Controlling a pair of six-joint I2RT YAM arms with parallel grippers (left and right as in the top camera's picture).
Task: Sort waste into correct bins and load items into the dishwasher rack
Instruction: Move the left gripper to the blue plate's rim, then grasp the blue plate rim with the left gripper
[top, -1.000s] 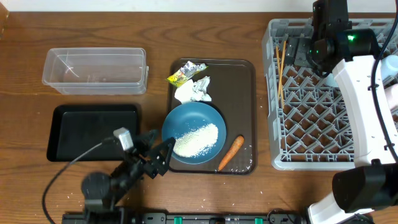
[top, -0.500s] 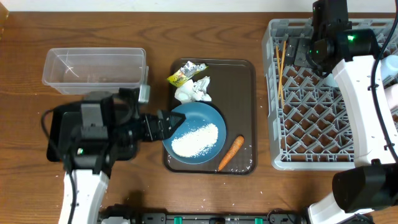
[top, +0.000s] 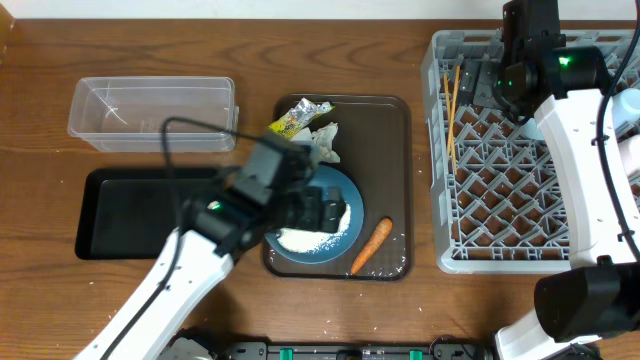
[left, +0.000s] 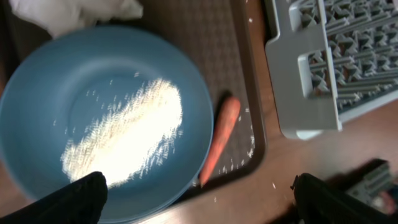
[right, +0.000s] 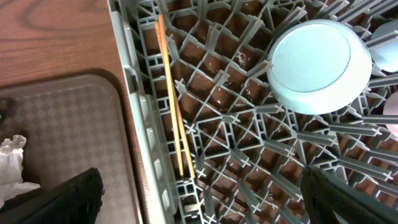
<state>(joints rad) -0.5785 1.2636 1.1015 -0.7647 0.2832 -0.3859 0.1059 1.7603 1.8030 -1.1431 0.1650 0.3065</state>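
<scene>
The blue plate (top: 300, 190) lies on the brown tray and carries a heap of white rice (left: 124, 137). The orange carrot (top: 371, 245) lies on the tray just right of the plate. The crumpled tissue (top: 322, 143) and the yellow-green wrapper (top: 297, 117) lie at the tray's back. My left gripper (left: 199, 208) is open and empty, hovering over the plate. My right gripper (right: 199, 202) is open and empty above the grey rack (top: 520, 200), near the chopsticks (right: 173, 99) and the upturned light-blue bowl (right: 317, 65). I cannot make out the white cup.
The clear tub (top: 152, 112) stands at the back left, with the black tray (top: 130, 210) in front of it. The brown tray (top: 390, 140) sits in the middle, close beside the rack's left wall (left: 311, 93). Loose rice grains lie on the tray near the carrot.
My left arm has swung from the table's front left, across the black tray, to above the blue plate. The right arm has not moved.
</scene>
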